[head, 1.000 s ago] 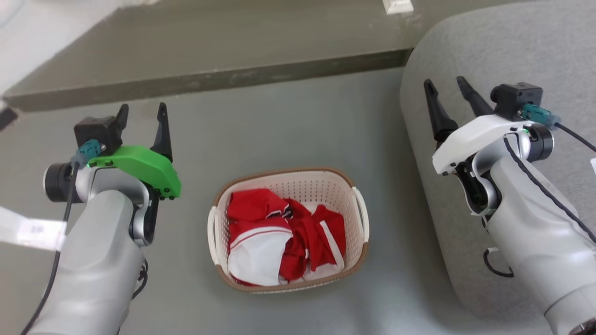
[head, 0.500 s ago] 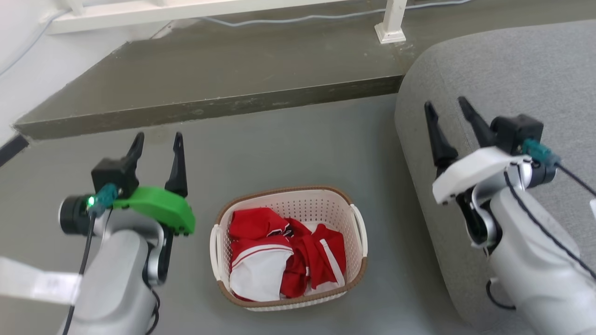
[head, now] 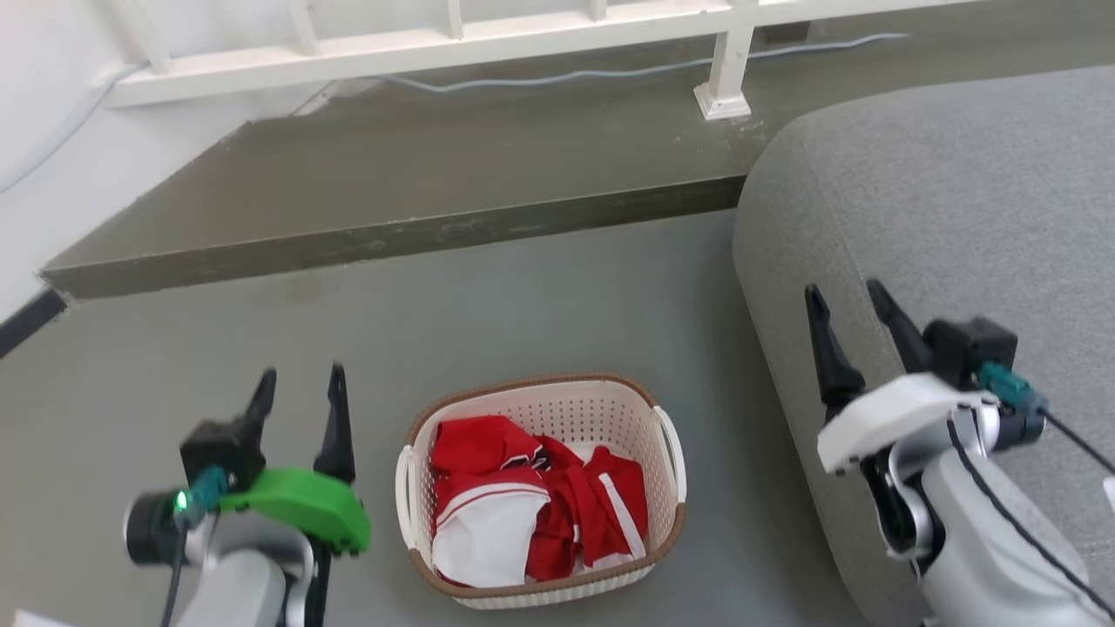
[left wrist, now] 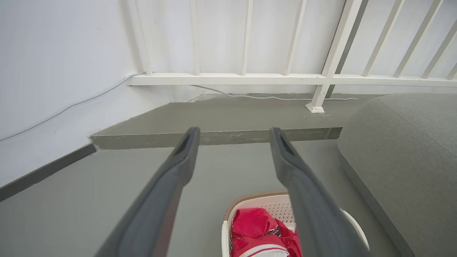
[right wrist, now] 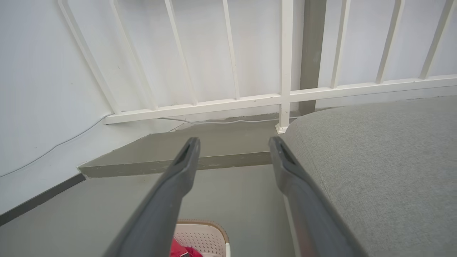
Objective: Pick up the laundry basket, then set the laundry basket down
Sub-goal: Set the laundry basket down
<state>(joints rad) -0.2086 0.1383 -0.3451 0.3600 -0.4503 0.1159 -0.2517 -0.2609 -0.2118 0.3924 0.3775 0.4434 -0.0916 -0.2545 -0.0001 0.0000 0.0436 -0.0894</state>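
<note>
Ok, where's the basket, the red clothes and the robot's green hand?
laundry basket (head: pixel 579 416): head view, on its far inside wall.
red clothes (head: pixel 475 440): head view, on the top red fold.
left hand (head: pixel 302 373): head view, midway between its two fingertips.

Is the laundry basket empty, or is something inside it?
Not empty: the laundry basket stands upright on the floor with crumpled red and white clothes inside.

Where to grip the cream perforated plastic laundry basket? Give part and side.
Take the laundry basket by its white side loop handles: left gripper from the left, right gripper from the right. They jut outside the brown rim, one per side.
</note>
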